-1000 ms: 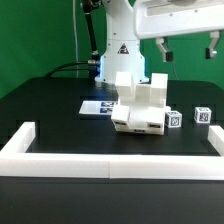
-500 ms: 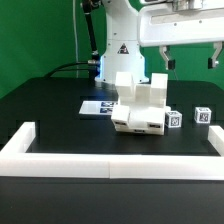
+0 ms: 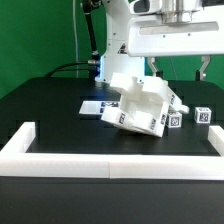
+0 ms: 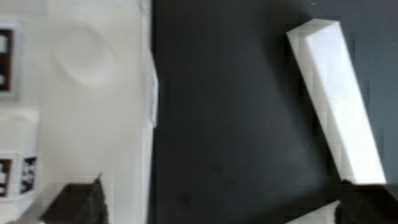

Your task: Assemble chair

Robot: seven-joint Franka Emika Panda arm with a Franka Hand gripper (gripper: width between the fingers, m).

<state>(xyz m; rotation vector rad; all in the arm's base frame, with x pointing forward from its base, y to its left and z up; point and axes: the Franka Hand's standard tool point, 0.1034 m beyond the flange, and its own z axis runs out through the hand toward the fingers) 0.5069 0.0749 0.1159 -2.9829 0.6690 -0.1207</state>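
The chair [image 3: 140,106] is a partly built white blocky assembly with square tags. It stands on the black table, turned to face the exterior view's front left. My gripper [image 3: 179,68] hangs above it, open and empty, with its jaws wide apart. One finger [image 3: 155,67] is just over the chair's top corner; I cannot tell whether it touches. In the wrist view the gripper [image 4: 219,205] shows two dark fingertips. One fingertip [image 4: 75,200] lies over a white tagged chair part [image 4: 80,80], and black table shows between the fingertips.
Two small tagged white cubes [image 3: 203,115] [image 3: 176,120] sit to the chair's right in the exterior view. The marker board [image 3: 95,107] lies behind the chair's left. A white rail [image 3: 110,165] borders the front and sides. A long white bar [image 4: 338,100] shows in the wrist view.
My gripper has moved toward the exterior view's left and come lower over the chair. The chair has now turned, so that its tagged right side shows.
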